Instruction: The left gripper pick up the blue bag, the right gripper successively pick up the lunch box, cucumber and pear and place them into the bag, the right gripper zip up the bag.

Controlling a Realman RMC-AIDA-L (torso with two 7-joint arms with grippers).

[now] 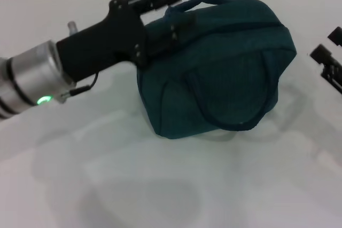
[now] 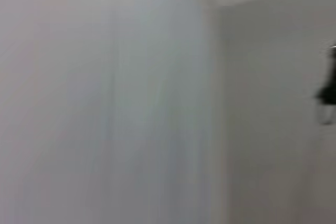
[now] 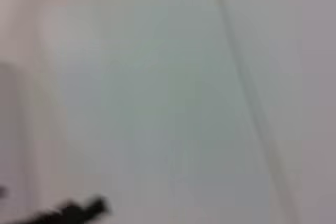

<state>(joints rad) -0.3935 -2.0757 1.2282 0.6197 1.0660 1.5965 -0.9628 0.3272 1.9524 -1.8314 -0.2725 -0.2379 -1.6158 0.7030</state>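
Nearest the robot, a wide stretch of pale, smooth worktop [image 1: 160, 185] is lying bare and faintly glossy, giving plenty of open room in front of the bag.

Past that, the blue bag [image 1: 219, 73] is sitting on the worktop a little right of centre in the head view. It is a soft, rounded tote of dark teal woven fabric, bulging and tilted, its long axis running from the near left up toward the far right. One loop handle is lying flat against the near face, curving down toward the bag's lower edge; the other handle is arching up over the top at the far side. A seam or zipper line is running along the upper part, but I cannot tell whether it is closed.

The left gripper [image 1: 163, 12] is reaching in from the left, its silver wrist glowing green and its black body slanting up toward the bag's upper left corner. Its jaws are pressing against the fabric there and appearing to be pinching the bag's top edge near the far handle, about half open.

At the right edge, the right gripper [image 1: 330, 57] is hanging clear of the bag, only two black finger ends showing, standing apart with nothing between them.

Both wrist views are showing only blurred pale surfaces.
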